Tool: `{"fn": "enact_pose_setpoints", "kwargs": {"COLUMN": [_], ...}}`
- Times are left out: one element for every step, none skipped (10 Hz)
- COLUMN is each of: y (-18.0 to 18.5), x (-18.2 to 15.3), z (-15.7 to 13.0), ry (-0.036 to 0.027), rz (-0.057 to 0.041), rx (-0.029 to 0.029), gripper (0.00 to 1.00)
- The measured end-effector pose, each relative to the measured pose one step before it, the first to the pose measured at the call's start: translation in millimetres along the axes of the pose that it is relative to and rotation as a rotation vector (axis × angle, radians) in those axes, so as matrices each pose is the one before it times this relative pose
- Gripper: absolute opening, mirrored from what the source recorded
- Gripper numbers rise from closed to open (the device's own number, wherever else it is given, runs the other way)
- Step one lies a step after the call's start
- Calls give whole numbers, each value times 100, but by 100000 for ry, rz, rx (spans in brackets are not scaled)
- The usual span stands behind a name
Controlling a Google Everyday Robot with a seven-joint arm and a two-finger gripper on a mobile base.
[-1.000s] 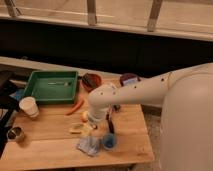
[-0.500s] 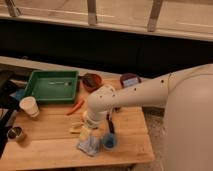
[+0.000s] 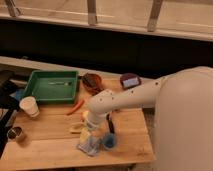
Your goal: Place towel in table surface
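The towel [image 3: 89, 145] lies crumpled on the desk [image 3: 45, 135] near its front edge, beside a blue cup [image 3: 109, 142]. The hand [image 3: 88, 131] sits right above it; whether it grips I cannot tell. Since half a second ago, both have barely shifted.

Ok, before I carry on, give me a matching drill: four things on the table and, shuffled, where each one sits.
Things:
1. green tray
2. white cup
3. towel
4. metal cup

Places on the table:
A. near the front edge, right under the tool
B. back left part
C. left side, just in front of the tray
D. front left corner

Pairs: 1-B, 2-C, 3-A, 4-D.

The tool sits low over the towel, at the end of the arm.
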Motion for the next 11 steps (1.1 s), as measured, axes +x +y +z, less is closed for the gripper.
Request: {"fn": "enact_pose_setpoints", "kwargs": {"y": [-75, 15, 184, -148, -126, 1, 30, 17, 62, 305, 458], "x": [162, 64, 53, -8, 74, 113, 27, 10, 108, 563, 138], "z": [907, 752, 419, -268, -185, -172, -21, -4, -60, -681, -972], "ry": [291, -12, -95, -286, 207, 291, 109, 32, 67, -603, -1125], "rz": [673, 448, 484, -173, -376, 234, 173, 215, 191, 891, 566], "rx": [-2006, -1462, -1038, 391, 325, -76, -118, -81, 241, 2915, 2779], "gripper": [80, 80, 80, 80, 80, 80, 80, 80, 80, 80, 80]}}
